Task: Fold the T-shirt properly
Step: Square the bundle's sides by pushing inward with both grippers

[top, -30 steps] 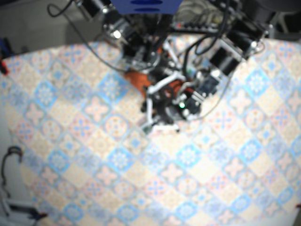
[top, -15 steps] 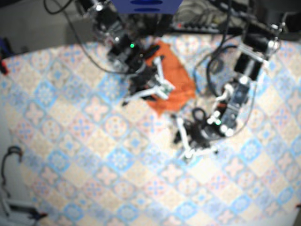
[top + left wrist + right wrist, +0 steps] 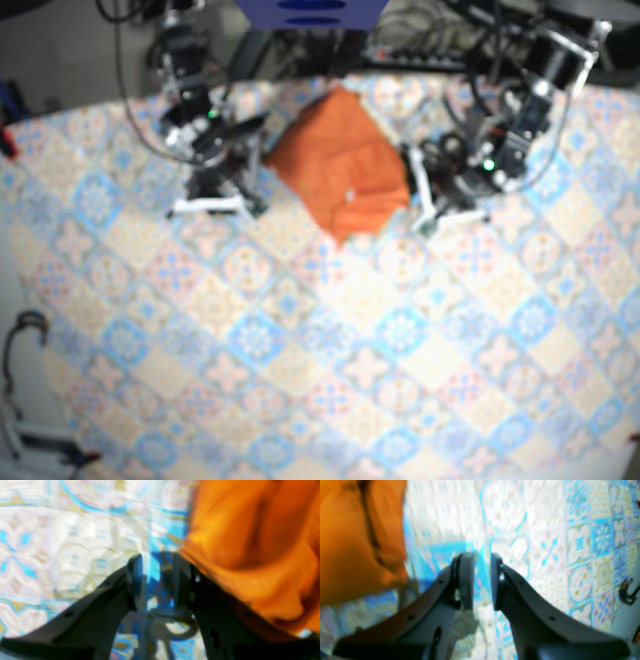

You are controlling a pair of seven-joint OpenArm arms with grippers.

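Folded orange T-shirt (image 3: 340,165) lies on the patterned tablecloth (image 3: 300,350), between the two arms. Left gripper (image 3: 156,560) and right gripper (image 3: 482,557) sit low beside it, jaws narrowly parted, holding nothing.

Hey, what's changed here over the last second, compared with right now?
Both arms drew away from over the orange T-shirt: the right gripper toward the base view's left, the left gripper toward its right. Each has its fingers apart with only tablecloth between, holding nothing. The shirt, mostly hidden a second ago, now lies uncovered as a compact fold. It stays at the cloth's far middle.
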